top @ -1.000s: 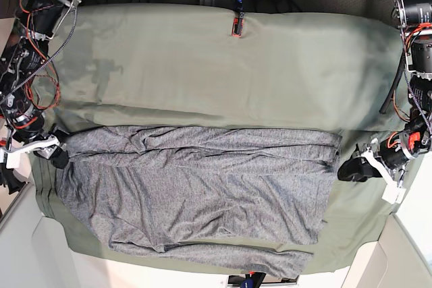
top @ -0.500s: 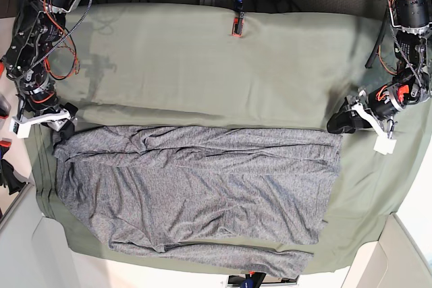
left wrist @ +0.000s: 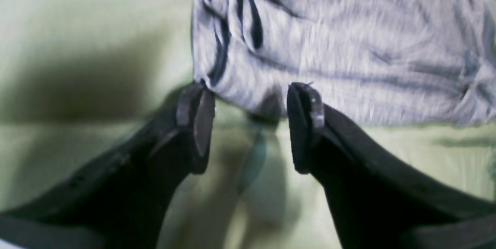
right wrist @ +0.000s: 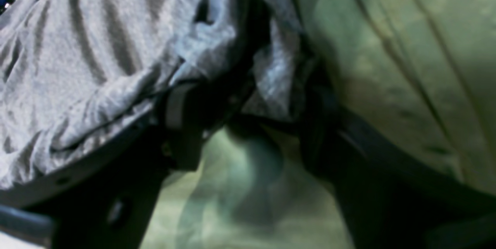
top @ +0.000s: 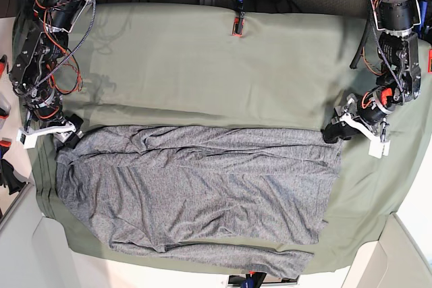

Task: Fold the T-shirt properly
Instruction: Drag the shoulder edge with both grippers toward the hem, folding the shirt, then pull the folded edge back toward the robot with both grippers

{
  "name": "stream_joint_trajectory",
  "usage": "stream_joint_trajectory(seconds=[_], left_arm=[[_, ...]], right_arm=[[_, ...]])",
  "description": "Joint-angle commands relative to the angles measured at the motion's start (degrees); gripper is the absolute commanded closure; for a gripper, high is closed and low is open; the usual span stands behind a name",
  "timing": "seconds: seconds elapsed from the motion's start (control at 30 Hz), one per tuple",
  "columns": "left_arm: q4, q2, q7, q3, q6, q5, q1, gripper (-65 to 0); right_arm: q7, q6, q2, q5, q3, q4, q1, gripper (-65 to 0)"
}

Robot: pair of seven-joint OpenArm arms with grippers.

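At opposite far corners of the heather-grey knit T-shirt (top: 196, 187), spread on the olive-green cloth-covered counter (top: 202, 65), left gripper (left wrist: 248, 125) and right gripper (right wrist: 240, 125) stand wide; closing could pinch the olive cloth too

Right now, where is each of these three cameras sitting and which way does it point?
Base: overhead, looking straight down on the grey shirt, green sheet and both arms.
Left wrist: behind the open left hand, facing the shirt's edge.
Right wrist: behind the right hand, facing a bunched shirt corner.
All three share the shirt and sheet.
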Motion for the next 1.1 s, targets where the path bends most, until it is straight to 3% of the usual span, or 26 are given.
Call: stream_joint_trajectory(seconds=[0.0,0.37,0.43,0.5,0.57,0.67,0.7,0.8,0.9,1.07], left_arm=[[-1.1,-0.2,0.5,0.0,1.3,1.9,-2.0,-34.2],[-4.8,3.1,-1.6,0.1,1.5,6.9,-6.7,-33.8],[-4.8,3.1,-2.3,0.1,1.5,7.0,-6.7,-27.1],[-4.8,3.1,-2.8,0.1,1.5,7.6,-6.8,-13.5],[-4.8,3.0,-3.8,0.1,1.5,8.2,-6.8,-2.0],[-4.5,2.1,-4.6,0.0,1.5,8.4,-6.8,0.0],[-4.2,1.6,-4.8,-0.2,1.5,8.3,-6.8,0.0],[-1.3,-0.2,-4.1,-0.9,1.5,8.2,-6.7,0.0],[2.8,-2.3,-1.7,-1.0,1.5,8.2,-6.7,0.0],[4.9,-6.2,0.7,-1.0,1.5,6.8,-6.6,0.0]], right_arm=[[1.0,0.4,0.7,0.5,0.0,0.0,1.9,-36.9],[1.5,0.5,-1.5,0.5,-1.8,-1.0,2.7,-36.9],[2.1,0.4,-2.2,-0.7,-2.3,-1.0,2.8,-36.9],[3.4,0.4,-2.5,-2.0,-2.7,-1.0,2.7,-35.8],[4.3,0.4,-2.6,-3.0,-2.8,-1.0,2.8,-25.6],[5.8,1.0,-2.5,-3.0,-2.7,-1.0,2.8,-2.3],[5.8,2.2,-2.5,-3.0,-2.7,-0.9,2.8,0.0],[5.5,6.4,-2.5,-2.9,-2.7,-0.2,2.7,0.0],[3.1,6.4,-2.5,-2.1,-2.7,2.5,2.5,0.0],[-6.2,6.4,-2.5,1.0,-2.7,8.9,2.2,0.0]])
